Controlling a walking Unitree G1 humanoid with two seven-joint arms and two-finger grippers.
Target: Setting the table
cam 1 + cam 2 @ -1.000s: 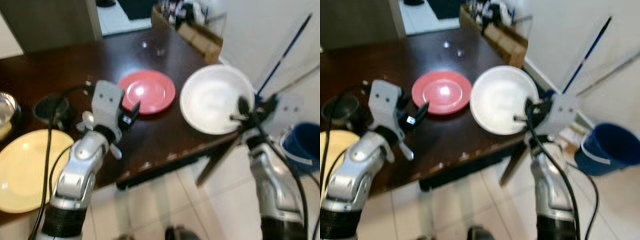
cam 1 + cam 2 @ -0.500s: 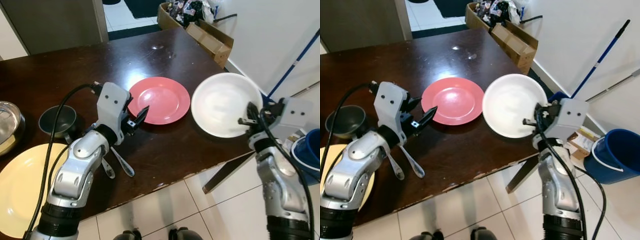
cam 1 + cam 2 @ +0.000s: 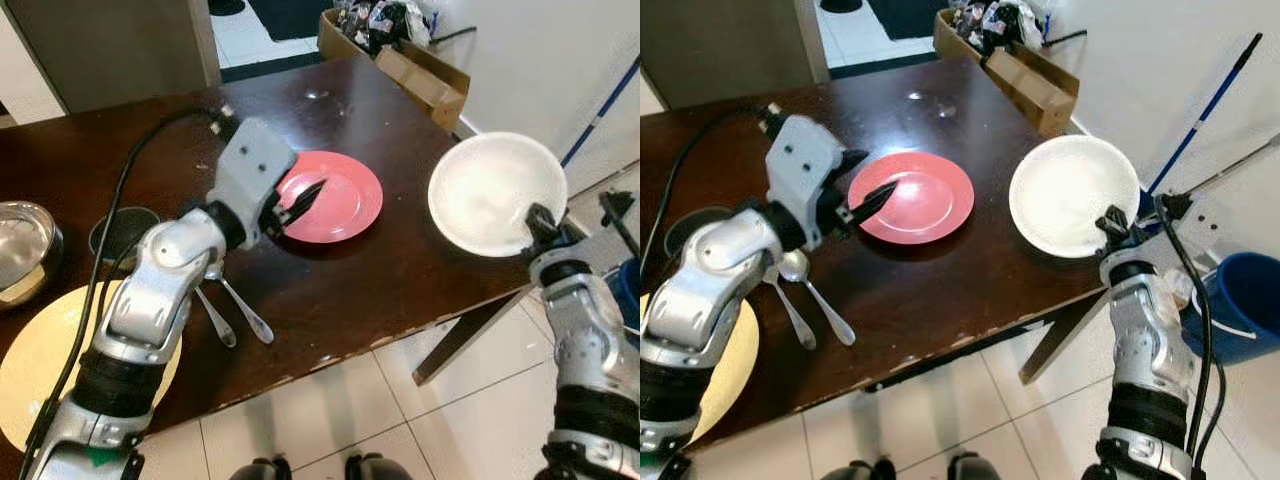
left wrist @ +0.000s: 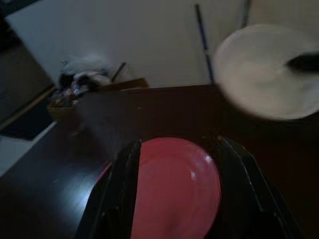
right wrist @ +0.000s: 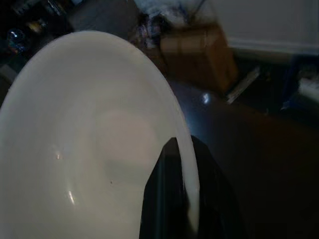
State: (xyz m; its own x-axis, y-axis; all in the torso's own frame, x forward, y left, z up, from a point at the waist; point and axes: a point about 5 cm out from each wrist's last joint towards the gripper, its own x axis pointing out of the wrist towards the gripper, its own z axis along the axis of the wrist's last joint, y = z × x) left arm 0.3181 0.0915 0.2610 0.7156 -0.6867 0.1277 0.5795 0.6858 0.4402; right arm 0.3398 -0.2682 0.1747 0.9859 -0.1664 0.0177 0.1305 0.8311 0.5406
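1. Three plates: one red plate [image 3: 325, 196] on the dark table [image 3: 400, 270], one white plate [image 3: 495, 193], one yellow plate [image 3: 45, 370].
2. Two spoons [image 3: 232, 310] lie side by side.
3. The left gripper [image 3: 872, 197] spreads its fingers wide over the red plate, holding nothing.
4. The right gripper [image 5: 182, 199] pinches the white plate's rim by the table's right corner.

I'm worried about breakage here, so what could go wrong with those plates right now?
1. The right claw pinches the white plate only at its rim, and part of the plate overhangs the table edge. A slip could drop it onto the tile floor.
2. The left claw is open over the red plate; closing or pushing could slide it across the table.
3. The left arm hangs above two spoons and could knock them.
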